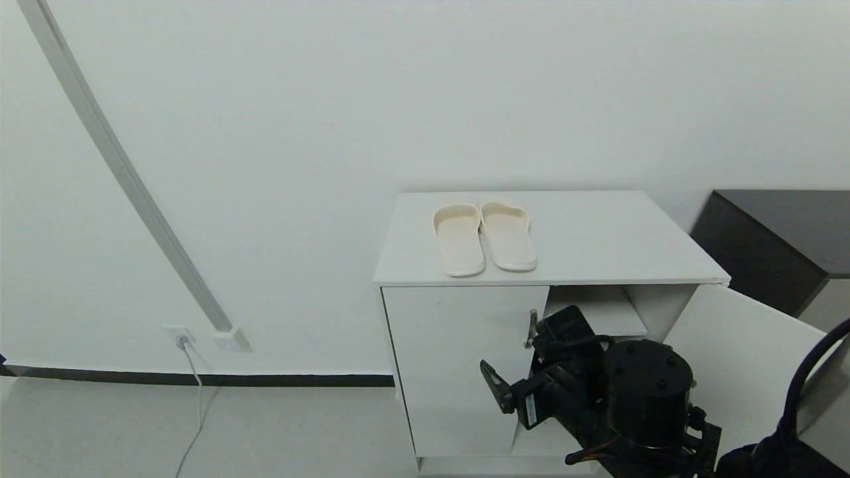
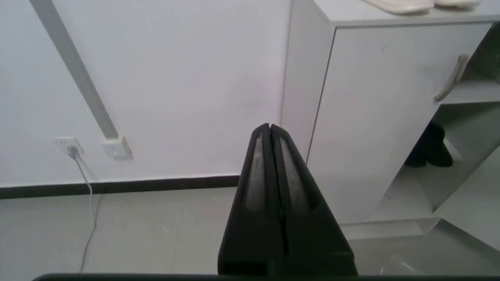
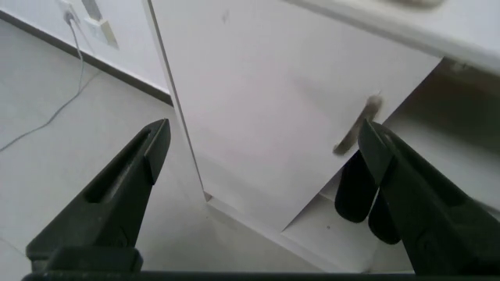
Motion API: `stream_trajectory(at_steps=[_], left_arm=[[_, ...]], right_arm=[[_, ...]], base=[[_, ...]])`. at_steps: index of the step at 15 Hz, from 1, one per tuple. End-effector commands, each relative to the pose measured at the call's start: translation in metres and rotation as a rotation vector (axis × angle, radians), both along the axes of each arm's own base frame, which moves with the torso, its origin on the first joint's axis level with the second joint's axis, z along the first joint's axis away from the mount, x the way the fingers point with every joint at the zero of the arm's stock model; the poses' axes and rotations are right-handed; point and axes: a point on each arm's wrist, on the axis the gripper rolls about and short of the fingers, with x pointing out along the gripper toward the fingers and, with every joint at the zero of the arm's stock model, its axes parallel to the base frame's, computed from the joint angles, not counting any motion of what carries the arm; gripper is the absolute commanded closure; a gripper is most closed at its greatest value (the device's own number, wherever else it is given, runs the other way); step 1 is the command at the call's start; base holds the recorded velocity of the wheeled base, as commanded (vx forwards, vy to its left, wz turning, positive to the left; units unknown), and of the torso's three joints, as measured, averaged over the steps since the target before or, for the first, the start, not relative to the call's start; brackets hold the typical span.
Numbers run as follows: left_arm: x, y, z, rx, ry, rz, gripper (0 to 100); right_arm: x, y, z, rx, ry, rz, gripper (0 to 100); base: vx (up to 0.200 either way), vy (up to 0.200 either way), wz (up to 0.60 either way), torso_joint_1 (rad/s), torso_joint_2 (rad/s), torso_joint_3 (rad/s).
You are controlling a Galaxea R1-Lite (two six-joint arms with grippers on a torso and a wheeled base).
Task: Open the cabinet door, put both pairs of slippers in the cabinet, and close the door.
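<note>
A pair of cream slippers (image 1: 483,238) lies side by side on top of the white cabinet (image 1: 597,265). The cabinet's left door (image 1: 458,365) is closed, and its right door (image 1: 737,358) is swung wide open. A dark pair of slippers (image 3: 363,191) stands inside on the bottom shelf, also seen as the dark pair (image 2: 433,148) from the left wrist. My right gripper (image 3: 264,133) is open in front of the closed door, one finger close to the door handle (image 3: 355,133). My left gripper (image 2: 271,129) is shut and holds nothing, well above the floor left of the cabinet.
A dark table (image 1: 783,239) stands right of the cabinet, just behind the open door. A wall socket with a cable (image 1: 179,335) and a slanted conduit strip (image 1: 119,166) are on the wall at left. Bare floor (image 1: 199,431) lies left of the cabinet.
</note>
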Motion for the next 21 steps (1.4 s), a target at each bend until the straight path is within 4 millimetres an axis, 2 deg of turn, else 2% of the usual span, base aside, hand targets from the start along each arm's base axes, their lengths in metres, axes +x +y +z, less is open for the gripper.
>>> stream_trajectory(at_steps=[1,9,12,15,17,19,21], left_arm=[[0.000,0.000,0.000,0.000,0.002,-0.001,100],[0.000,0.000,0.000,0.002,0.002,0.000,100],[0.000,0.000,0.000,0.002,0.002,0.000,100],[0.000,0.000,0.000,0.002,0.002,0.000,100],[0.000,0.000,0.000,0.006,0.000,0.000,100],[0.000,0.000,0.000,0.006,0.001,0.000,100],[0.000,0.000,0.000,0.006,0.001,0.000,100]], right_arm=[[0.000,0.000,0.000,-0.001,0.000,0.001,0],[0.001,-0.001,0.000,-0.013,-0.011,-0.006,0],[0.002,0.000,0.004,-0.020,-0.055,-0.001,0],[0.016,0.006,0.018,-0.039,-0.001,-0.046,0],[0.025,0.015,0.038,-0.006,0.082,-0.096,0],[0.040,0.032,0.066,0.068,0.192,-0.221,0],[0.046,0.042,0.066,0.108,0.234,-0.296,0]], base=[[0.000,0.000,0.00,0.266,-0.60,-0.330],[0.000,0.000,0.00,0.182,-0.40,-0.219],[0.000,0.000,0.00,0.015,-0.03,-0.017],[0.000,0.000,0.00,0.000,0.00,0.000],[0.000,0.000,0.00,0.000,0.00,0.000],[0.000,0.000,0.00,0.000,0.00,0.000],[0.000,0.000,0.00,0.000,0.00,0.000]])
